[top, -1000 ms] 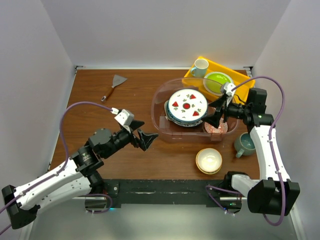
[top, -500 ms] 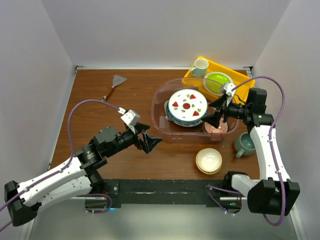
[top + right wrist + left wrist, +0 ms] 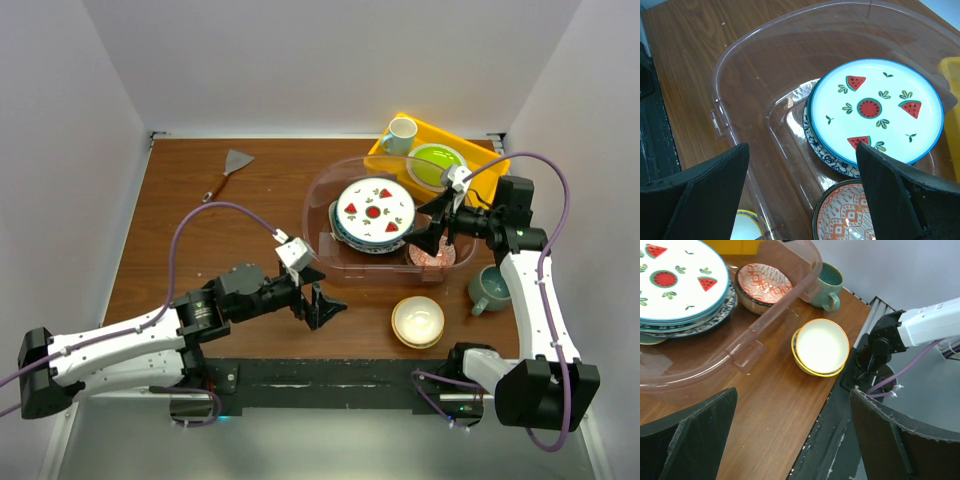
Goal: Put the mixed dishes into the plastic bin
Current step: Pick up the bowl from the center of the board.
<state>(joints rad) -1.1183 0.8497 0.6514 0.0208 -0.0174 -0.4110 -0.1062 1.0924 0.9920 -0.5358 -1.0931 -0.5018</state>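
Note:
The clear plastic bin stands at the middle right of the table. In it lies a stack of plates topped by the white plate with red fruit marks, with the blue floral plate under it. The red-patterned bowl sits beside them. My right gripper hangs open over the bin's right part, above that bowl. The tan bowl and the grey-teal mug stand on the table outside the bin. My left gripper is open and empty, left of the tan bowl.
A yellow tray behind the bin holds a lime-green plate and a white mug. A metal spatula lies at the far left. The black strip of the near table edge runs just below my left gripper.
My left arm has swung right and nearer the front edge, closing on the tan bowl, its jaws still open. The right arm has not moved.

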